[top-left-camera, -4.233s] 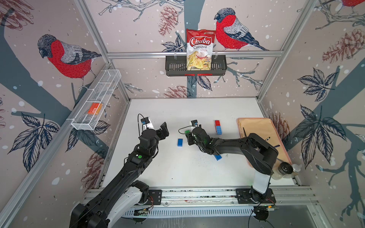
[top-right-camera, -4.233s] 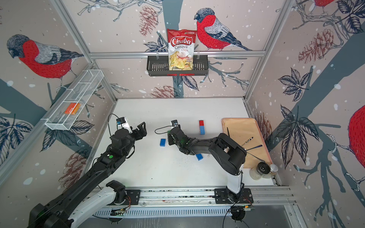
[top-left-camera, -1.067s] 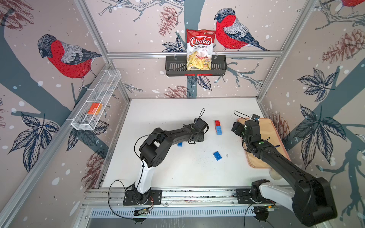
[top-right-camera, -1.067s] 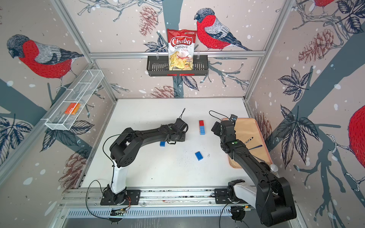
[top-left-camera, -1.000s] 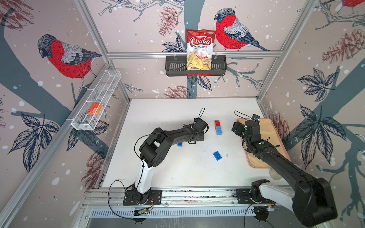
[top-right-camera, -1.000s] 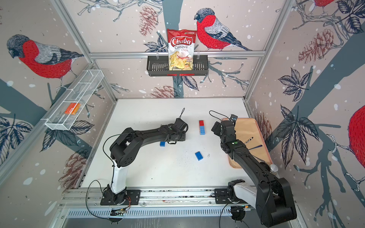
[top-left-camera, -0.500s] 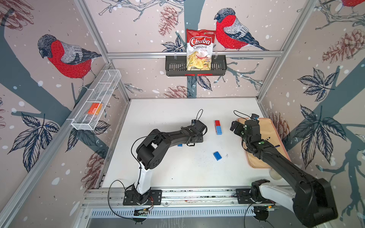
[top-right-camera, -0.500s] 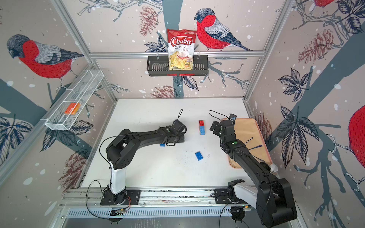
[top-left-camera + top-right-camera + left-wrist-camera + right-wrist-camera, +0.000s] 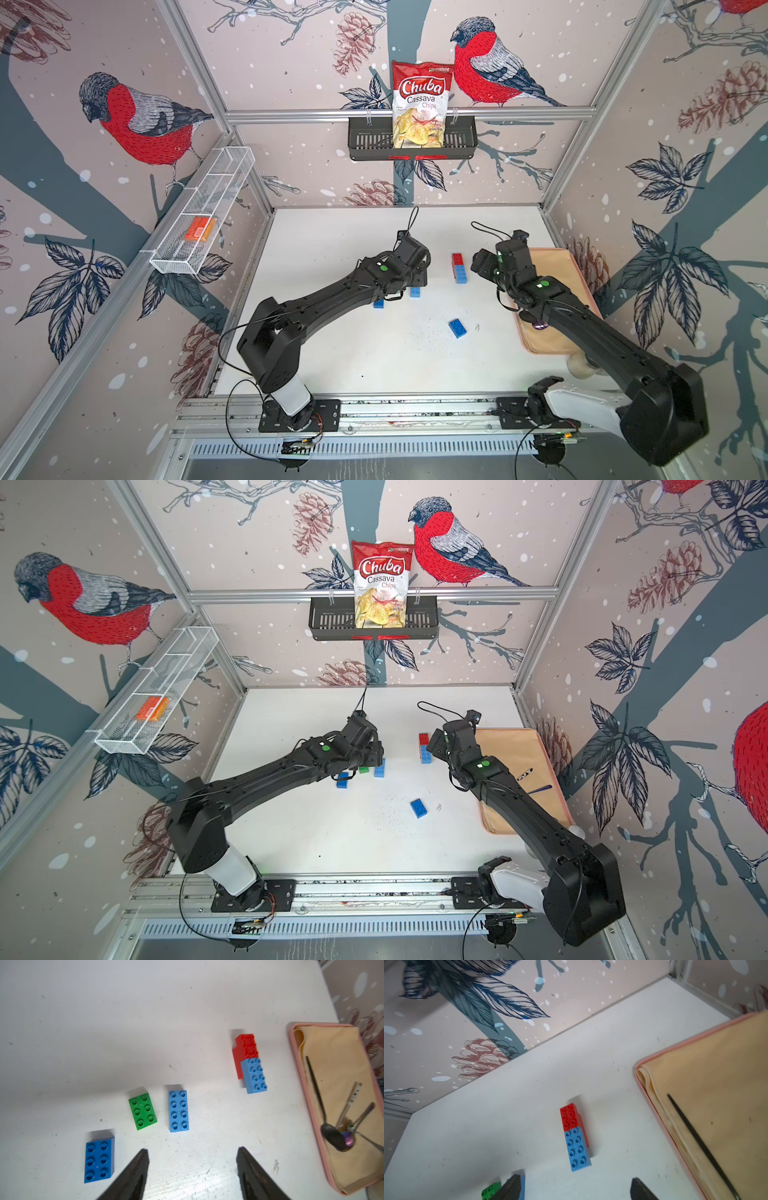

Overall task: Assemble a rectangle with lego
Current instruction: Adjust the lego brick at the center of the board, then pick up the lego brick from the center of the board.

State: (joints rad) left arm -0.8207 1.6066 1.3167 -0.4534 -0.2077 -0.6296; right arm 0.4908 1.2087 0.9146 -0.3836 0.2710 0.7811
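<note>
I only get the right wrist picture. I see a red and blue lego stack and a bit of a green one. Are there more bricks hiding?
Observer: Yes. A dark blue brick lies near the green brick, not touching it.
Operator: Any more?
Observer: A lone blue brick lies by itself, nearer the arms' bases, seen in both top views.
Operator: Is the other arm holding one?
Observer: No. The left pincer is open, with nothing in it.

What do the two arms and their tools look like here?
Left arm and right arm: black boxy links, white base segments, thin black cables looping at the wrists. Left carries a green dot. Left tool and right tool: black, ribbed, tapering fingers.
</note>
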